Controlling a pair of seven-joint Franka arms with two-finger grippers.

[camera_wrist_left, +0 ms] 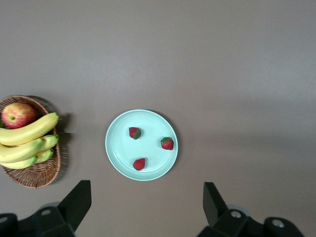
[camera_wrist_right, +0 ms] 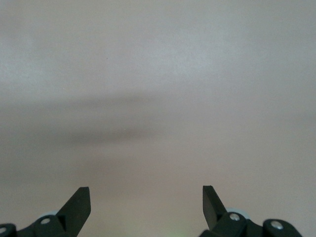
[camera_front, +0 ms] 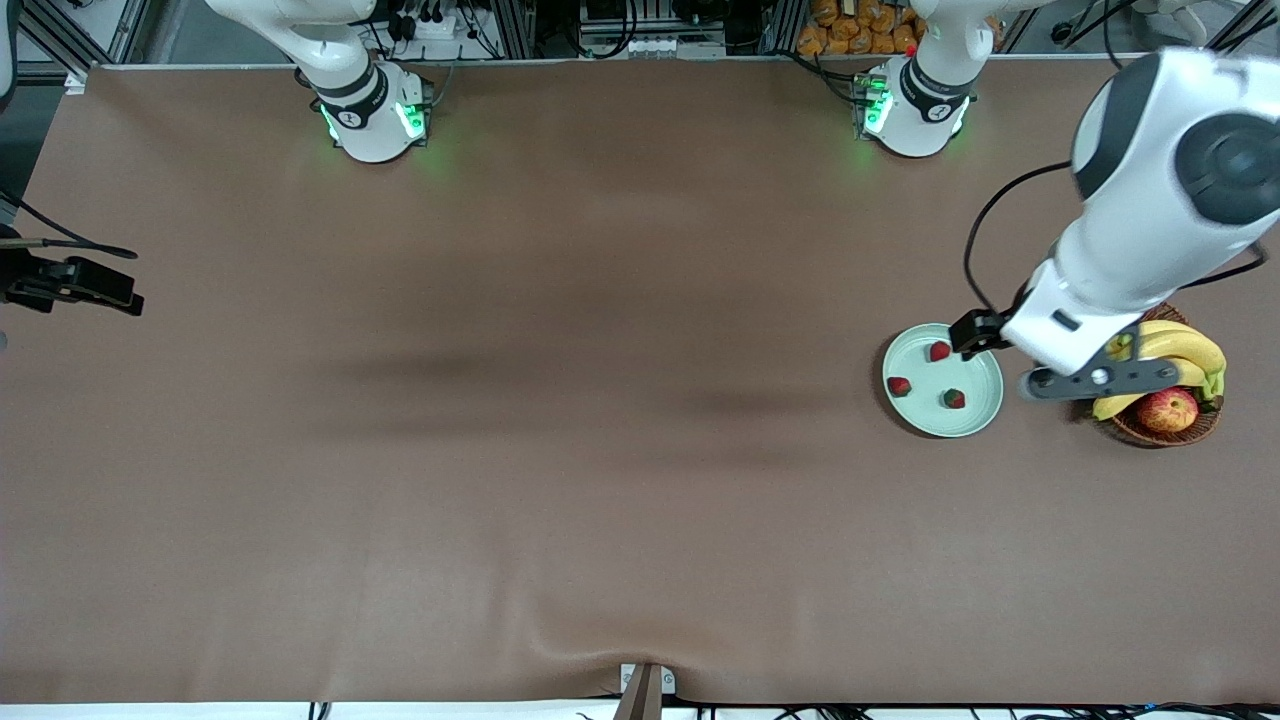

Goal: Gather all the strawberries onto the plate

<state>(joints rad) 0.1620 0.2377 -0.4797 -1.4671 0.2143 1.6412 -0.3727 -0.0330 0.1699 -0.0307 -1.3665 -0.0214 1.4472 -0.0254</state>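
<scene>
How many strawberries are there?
3, all on the plate: one by the rim nearest the robots' bases, one toward the right arm's end, one nearest the front camera. None looks hidden.

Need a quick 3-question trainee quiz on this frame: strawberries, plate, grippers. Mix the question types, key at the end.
1. How many strawberries lie on the plate?
2. True or false: the left gripper is shut on a strawberry.
3. What sits in the basket beside the plate? A) oranges B) bananas and an apple C) nothing

Key
1. Three; all are on the plate.
2. False. Its fingers stand open and empty above the plate; the right gripper is open too, waiting over bare table at the right arm's end.
3. B
</scene>
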